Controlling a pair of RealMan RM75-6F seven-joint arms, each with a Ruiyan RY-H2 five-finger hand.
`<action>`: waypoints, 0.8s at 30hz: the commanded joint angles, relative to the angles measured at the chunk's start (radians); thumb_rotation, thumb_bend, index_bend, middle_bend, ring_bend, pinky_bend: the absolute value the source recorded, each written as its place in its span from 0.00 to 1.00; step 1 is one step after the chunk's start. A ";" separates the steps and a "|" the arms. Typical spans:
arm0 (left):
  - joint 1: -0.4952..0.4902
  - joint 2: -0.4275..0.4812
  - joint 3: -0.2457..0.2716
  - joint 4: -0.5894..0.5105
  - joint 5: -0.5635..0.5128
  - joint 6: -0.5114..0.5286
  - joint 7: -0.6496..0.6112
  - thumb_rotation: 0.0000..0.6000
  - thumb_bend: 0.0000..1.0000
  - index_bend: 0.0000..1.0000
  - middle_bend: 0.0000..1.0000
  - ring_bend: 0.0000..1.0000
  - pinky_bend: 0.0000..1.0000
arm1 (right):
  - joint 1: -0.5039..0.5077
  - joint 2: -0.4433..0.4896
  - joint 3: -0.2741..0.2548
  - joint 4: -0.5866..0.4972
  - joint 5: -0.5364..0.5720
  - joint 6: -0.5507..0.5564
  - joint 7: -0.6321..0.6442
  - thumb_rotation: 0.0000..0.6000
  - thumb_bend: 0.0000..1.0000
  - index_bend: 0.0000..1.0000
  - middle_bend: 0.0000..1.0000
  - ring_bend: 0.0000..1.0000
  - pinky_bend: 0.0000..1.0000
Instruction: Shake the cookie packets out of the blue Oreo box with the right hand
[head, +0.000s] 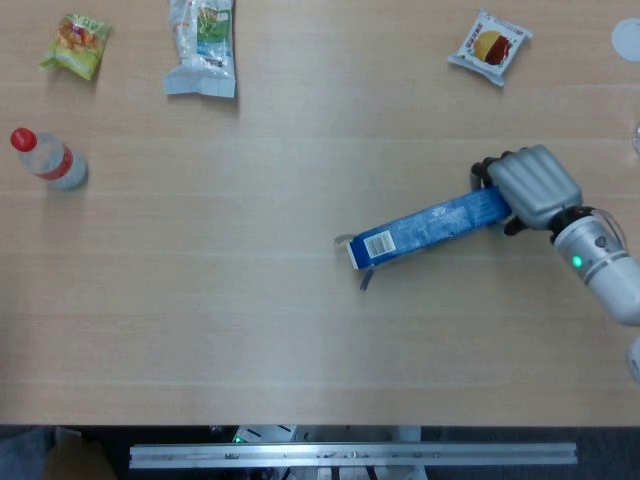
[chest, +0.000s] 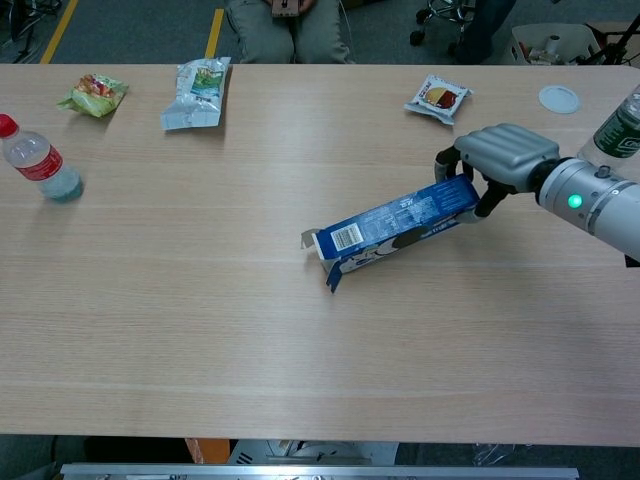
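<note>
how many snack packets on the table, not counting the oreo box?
3, all along the far edge: a yellow-green packet at far left, a white-green packet beside it, and a red-white packet toward the right. Any cookie packets inside the box aren't visible.

A pale wooden table (chest: 200, 330) fills both views. Beyond its far edge lies grey floor (chest: 130, 30) with a yellow line (chest: 214, 28). A seated person's legs (chest: 290, 30) show there.

box's (chest: 395, 224) gripped end: under right hand (head: 535, 186) | box contents: unseen | green bottle (chest: 620, 124): edge-cropped
</note>
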 joint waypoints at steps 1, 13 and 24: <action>-0.002 0.000 0.001 -0.002 0.001 -0.003 0.002 1.00 0.26 0.16 0.13 0.10 0.07 | 0.009 0.115 0.030 -0.109 -0.035 0.012 0.001 1.00 0.23 0.55 0.50 0.45 0.48; -0.006 -0.002 0.002 -0.006 0.006 -0.005 0.002 1.00 0.26 0.16 0.13 0.10 0.07 | 0.058 0.311 0.102 -0.310 0.016 0.014 -0.078 1.00 0.22 0.55 0.50 0.45 0.48; -0.007 0.003 0.005 -0.011 0.009 -0.006 0.005 1.00 0.26 0.16 0.13 0.10 0.07 | 0.055 0.279 0.075 -0.276 0.044 0.013 -0.120 1.00 0.22 0.55 0.50 0.45 0.48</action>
